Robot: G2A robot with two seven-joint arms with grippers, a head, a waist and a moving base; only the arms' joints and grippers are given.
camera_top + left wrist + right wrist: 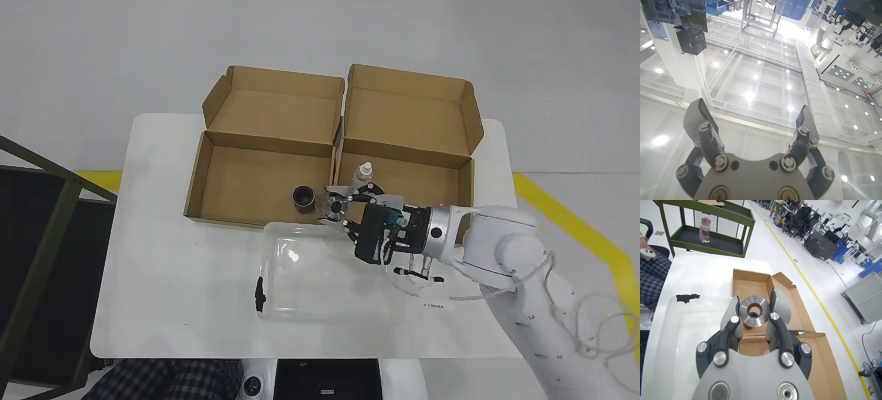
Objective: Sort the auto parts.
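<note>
Placing seems underway: the right gripper (755, 303) clamps a flanged metal part (747, 321) over the near right corner of the left box (250, 185), the left gripper (752, 106) gapes idle; next, release it inside

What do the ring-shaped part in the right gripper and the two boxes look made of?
Ring-shaped part: probably machined steel, bright silver with radial glints; its bore looks brownish, maybe rust or coating. Boxes: brown cardboard, matte, with creased fold-out flaps.

Nothing legible: the small dark print (433, 300) on the white table (170, 260) is too tiny to read.
</note>
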